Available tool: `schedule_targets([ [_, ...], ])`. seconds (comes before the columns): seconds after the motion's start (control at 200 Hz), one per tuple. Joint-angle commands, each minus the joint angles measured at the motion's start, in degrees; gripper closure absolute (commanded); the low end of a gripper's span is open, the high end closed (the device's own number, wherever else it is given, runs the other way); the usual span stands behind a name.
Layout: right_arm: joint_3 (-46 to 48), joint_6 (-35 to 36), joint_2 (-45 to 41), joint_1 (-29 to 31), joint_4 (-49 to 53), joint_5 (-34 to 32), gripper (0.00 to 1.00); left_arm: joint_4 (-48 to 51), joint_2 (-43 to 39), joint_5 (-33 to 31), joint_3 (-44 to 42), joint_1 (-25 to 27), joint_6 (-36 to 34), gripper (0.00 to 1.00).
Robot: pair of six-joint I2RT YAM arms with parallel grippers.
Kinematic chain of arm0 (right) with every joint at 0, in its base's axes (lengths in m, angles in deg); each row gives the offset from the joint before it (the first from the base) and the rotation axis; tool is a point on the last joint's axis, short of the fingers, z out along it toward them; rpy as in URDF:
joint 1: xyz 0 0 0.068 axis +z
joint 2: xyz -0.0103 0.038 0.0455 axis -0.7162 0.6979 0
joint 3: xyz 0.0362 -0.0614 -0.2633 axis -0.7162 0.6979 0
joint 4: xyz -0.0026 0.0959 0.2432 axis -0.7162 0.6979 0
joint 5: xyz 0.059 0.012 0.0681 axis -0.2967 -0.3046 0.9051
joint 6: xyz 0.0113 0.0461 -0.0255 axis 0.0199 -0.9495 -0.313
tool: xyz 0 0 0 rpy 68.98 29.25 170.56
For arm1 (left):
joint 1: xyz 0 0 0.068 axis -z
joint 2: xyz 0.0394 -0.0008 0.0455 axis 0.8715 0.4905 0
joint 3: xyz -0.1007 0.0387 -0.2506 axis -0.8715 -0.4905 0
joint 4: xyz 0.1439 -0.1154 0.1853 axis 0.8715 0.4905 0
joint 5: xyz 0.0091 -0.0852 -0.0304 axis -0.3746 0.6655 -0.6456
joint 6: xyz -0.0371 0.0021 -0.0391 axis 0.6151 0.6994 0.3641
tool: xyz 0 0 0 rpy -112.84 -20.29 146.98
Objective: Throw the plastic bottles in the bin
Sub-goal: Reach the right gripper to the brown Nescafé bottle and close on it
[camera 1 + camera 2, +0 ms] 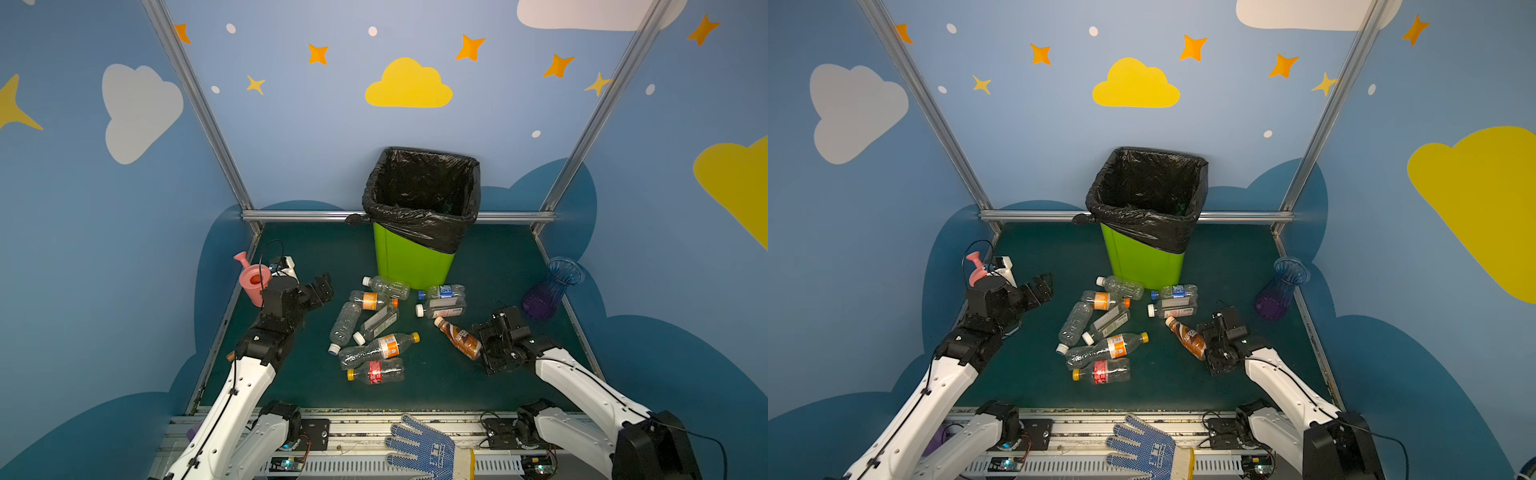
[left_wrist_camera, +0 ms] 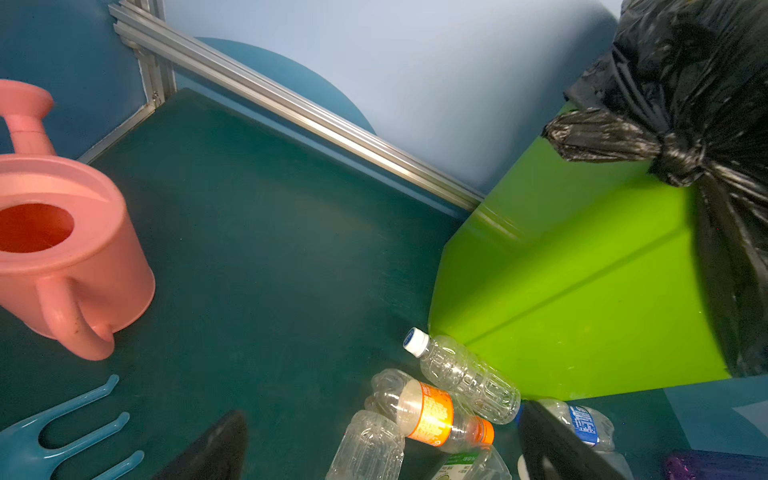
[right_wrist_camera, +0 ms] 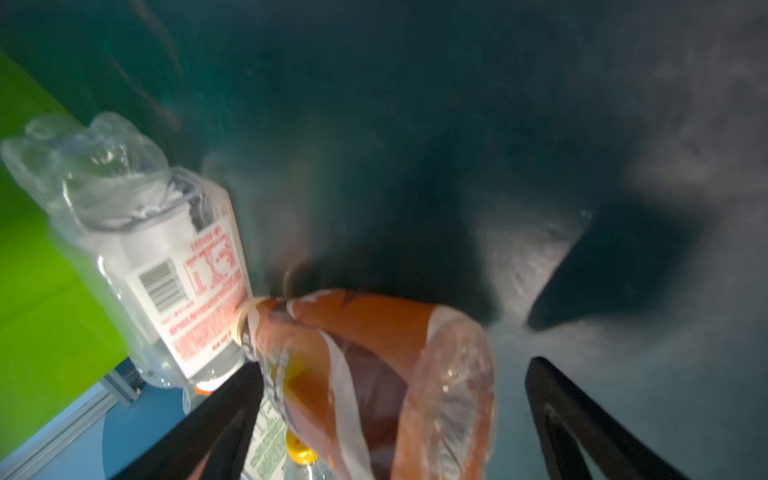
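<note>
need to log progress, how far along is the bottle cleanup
Done: nothing I can confirm; the tall lime-green bin with its black liner looks dark inside. In hand: the right claw is open astride the brown-labelled plastic bottle, not yet gripping. The left claw is open and empty. Left: nine small plastic bottles, that one included, lie on the green mat.

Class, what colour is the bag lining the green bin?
Black. The bag liner folded over the rim of the bin shows best in a top view.
</note>
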Motion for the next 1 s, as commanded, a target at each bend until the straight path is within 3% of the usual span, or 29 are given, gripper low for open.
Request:
schedule_targets([
  [0.0,-1.70,3.59,0.52,-1.77,-0.16,0.63,0.04,0.80,-0.15,-0.37,-0.47,-0.50,0.06,0.00],
  [0.135,-2.56,3.65,-2.63,-1.30,3.67,3.53,0.03,0.87,-0.30,-0.56,-0.92,-0.68,0.44,0.00],
  [0.245,-1.79,-2.32,-8.90,1.81,9.98,4.25,0.02,0.24,-0.59,-0.21,-1.51,-0.75,0.80,0.00],
  [0.405,-3.06,-9.48,-15.09,6.31,15.36,-0.90,0.02,-0.97,-0.94,0.08,-2.66,-0.77,1.67,0.00],
  [0.641,-5.32,-12.21,-5.27,9.77,7.57,-0.55,0.02,-1.46,0.02,0.60,-3.19,-0.81,2.11,0.00],
  [0.991,-7.67,-13.69,3.29,9.77,4.32,-8.38,0.02,-2.11,0.81,0.47,-4.24,-0.86,1.85,0.00],
])
